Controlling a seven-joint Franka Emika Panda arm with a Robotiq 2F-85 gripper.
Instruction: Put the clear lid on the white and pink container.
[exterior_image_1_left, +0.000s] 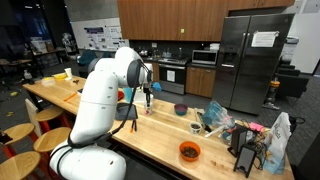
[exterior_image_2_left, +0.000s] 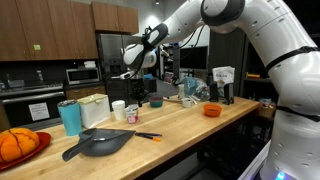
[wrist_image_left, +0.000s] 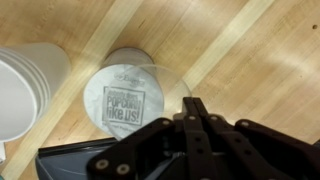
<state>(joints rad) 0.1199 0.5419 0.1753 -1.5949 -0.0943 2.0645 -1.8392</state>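
In the wrist view a small white tub with a printed round top stands on the wooden counter, just ahead of my gripper. The fingers are pressed together on the edge of a thin clear lid, whose faint rim arcs over the tub's near side. In an exterior view my gripper hangs just above the small white tub. In an exterior view my gripper hovers low over the counter. The tub's pink shows in an exterior view.
A larger white tub stands beside the small one. On the counter are a teal cup, a dark pan, a dark purple bowl and an orange bowl. Clutter sits at the counter's end.
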